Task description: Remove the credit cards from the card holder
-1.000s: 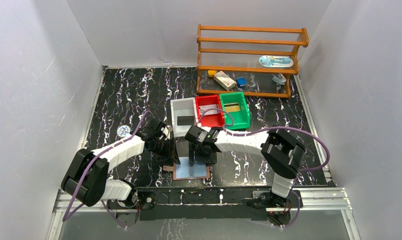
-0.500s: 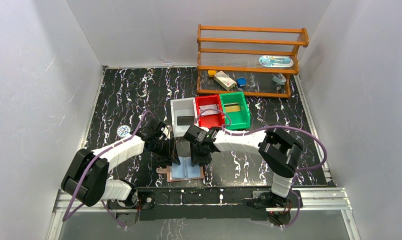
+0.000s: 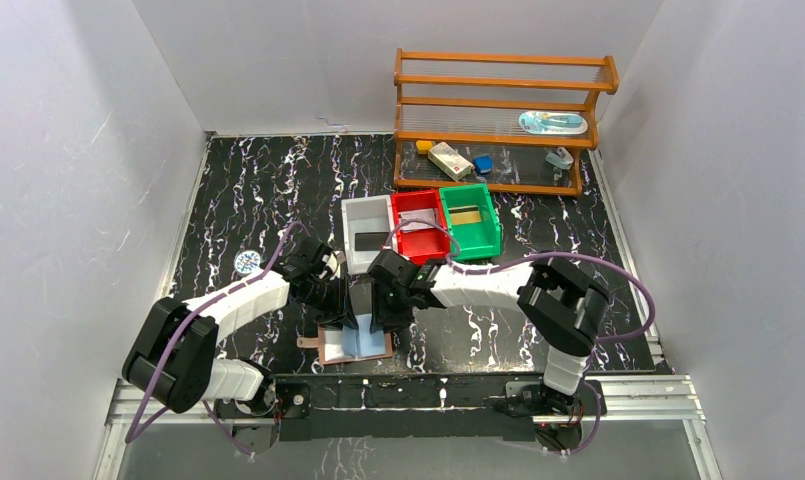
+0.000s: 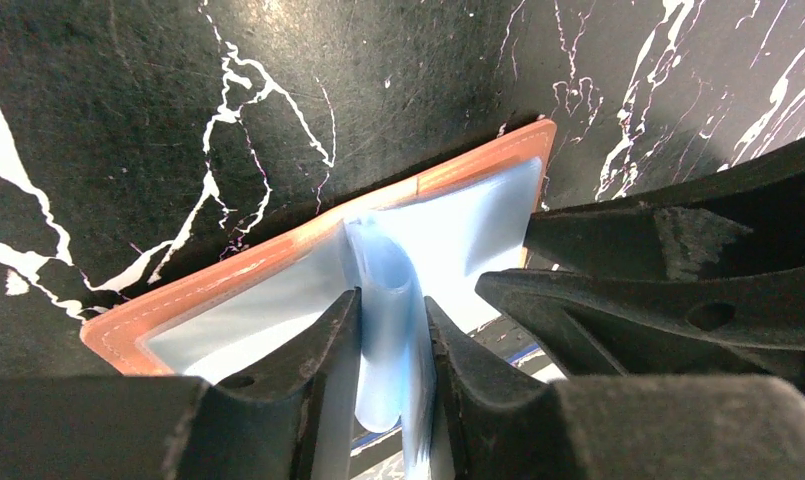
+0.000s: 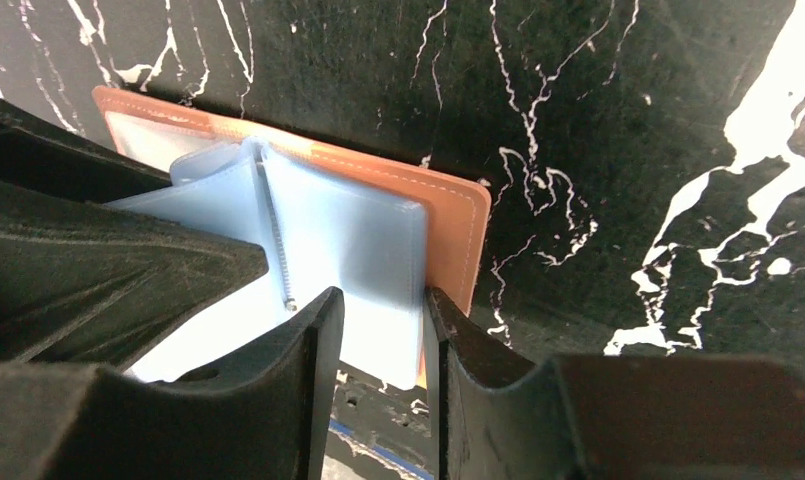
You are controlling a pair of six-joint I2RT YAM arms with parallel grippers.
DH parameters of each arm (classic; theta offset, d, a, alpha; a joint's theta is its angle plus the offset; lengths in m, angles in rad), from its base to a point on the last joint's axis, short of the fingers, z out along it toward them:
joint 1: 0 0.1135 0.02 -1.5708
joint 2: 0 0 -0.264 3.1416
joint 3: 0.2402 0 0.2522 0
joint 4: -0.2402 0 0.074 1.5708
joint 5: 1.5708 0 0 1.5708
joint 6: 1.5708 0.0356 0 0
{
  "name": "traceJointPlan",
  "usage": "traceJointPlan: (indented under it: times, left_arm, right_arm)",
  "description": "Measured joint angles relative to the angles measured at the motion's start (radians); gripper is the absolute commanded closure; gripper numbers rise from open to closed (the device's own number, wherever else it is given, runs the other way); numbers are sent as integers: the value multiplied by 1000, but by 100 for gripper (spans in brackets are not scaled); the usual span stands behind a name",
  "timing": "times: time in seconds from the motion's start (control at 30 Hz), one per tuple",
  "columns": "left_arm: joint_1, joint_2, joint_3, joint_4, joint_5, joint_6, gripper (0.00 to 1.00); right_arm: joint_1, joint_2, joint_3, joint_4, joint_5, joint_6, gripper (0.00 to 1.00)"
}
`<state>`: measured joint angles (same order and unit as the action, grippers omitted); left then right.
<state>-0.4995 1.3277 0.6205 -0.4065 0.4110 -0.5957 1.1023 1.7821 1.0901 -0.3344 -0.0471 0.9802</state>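
Top view: card holder (image 3: 356, 343) lies open just in front of the white bin (image 3: 366, 225), both arms down on it, and credit cards lying in the white, red and green bins. Left wrist: left gripper (image 4: 390, 335) is nearly closed, pinching a blue pocket leaf (image 4: 383, 290). Right wrist: right gripper (image 5: 383, 325) is part-closed on one of the card holder's blue pocket leaves, so I judge that card extraction is already under way.

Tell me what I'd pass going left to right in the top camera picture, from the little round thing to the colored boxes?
Small round disc → white box → red box → green box.
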Motion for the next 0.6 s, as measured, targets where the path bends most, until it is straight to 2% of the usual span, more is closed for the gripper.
traceJointPlan:
  times: [0.27,0.33,0.5,0.6]
  left_arm:
    - [0,-2,-3,8,0,-1,88]
    - [0,-5,-4,10,1,-3,89]
    - [0,-10,-5,18,3,-7,91]
    - [0,-11,-5,19,7,-8,91]
  right_arm:
    - [-43,-88,-133,183,-108,61,62]
    - [-55,-93,-152,219,-133,74,65]
    - [-64,-93,-172,288,-172,94,80]
    - [-64,-93,-183,327,-193,104,83]
